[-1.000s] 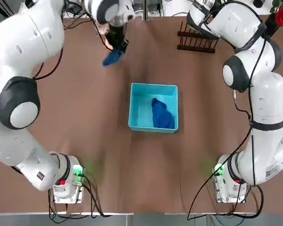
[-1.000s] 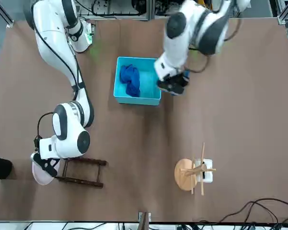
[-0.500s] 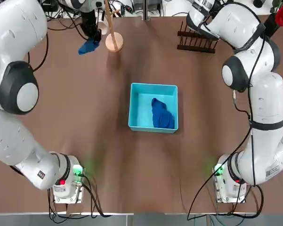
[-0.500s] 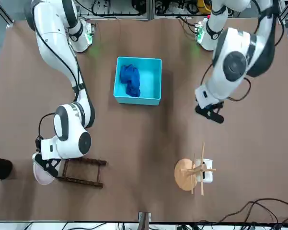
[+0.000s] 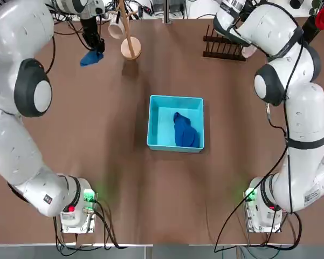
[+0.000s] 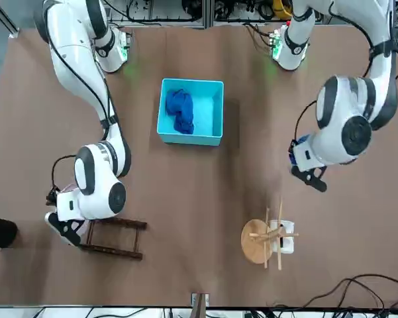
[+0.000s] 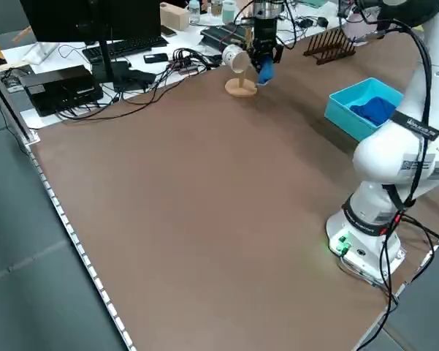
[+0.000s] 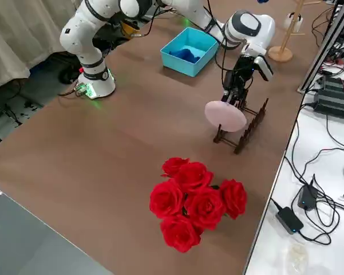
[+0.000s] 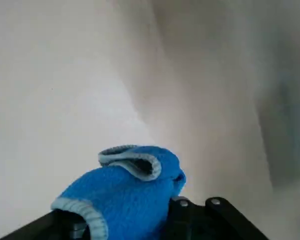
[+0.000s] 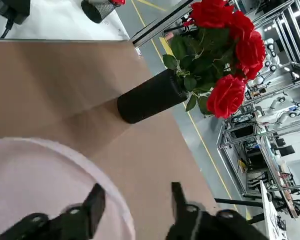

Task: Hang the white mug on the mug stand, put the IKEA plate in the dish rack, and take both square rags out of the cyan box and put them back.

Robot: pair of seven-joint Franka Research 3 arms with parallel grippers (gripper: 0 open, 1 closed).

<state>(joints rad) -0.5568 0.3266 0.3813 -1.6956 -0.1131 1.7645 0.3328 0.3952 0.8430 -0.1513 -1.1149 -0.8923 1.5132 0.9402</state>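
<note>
My left gripper [image 5: 91, 47] is shut on a blue square rag [image 5: 91, 58] and hangs at the far left, just beside the mug stand [image 5: 130, 51]. The white mug [image 5: 117, 29] hangs on one of its pegs. A second blue rag [image 5: 185, 131] lies crumpled in the cyan box [image 5: 157, 120] at mid-table. At the far right, the IKEA plate [image 8: 225, 116] stands on edge at the end of the dish rack [image 8: 243, 130]. My right gripper [image 8: 234, 96] is above it, fingers spread, with the plate's rim [image 10: 65, 155] between them.
A black vase of red roses [image 8: 197, 200] stands beyond the rack near the table's right edge. Cables and electronics [image 7: 102, 69] crowd the bench past the far edge. Bare brown tabletop [image 5: 97, 151] surrounds the box.
The left arm carried its rag from near the box out to the far left, past the mug stand. The right gripper's fingers opened around the plate at the rack.
</note>
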